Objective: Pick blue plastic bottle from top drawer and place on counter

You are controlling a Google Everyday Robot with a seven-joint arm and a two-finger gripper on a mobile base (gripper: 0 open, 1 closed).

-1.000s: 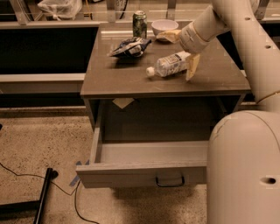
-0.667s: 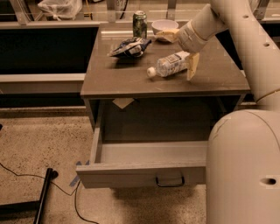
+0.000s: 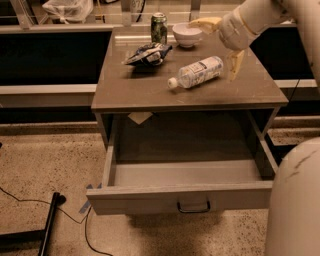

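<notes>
The robot's arm [image 3: 262, 12] is fat, round and white, smooth like a pipe. Near its end a thin dark line runs round it like a ring. The gripper [image 3: 214, 49] sits at the arm's end, above the back right part of the counter [image 3: 150, 90]. Its two jaws are pale yellow, flat and pointy, and stand wide apart. A big white rounded body part [image 3: 297, 200] has a few faint scratches.

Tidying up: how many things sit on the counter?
4: bottle centre, bag left of it, can and bowl at the back. Gripper, open, above the bottle's right end.
</notes>
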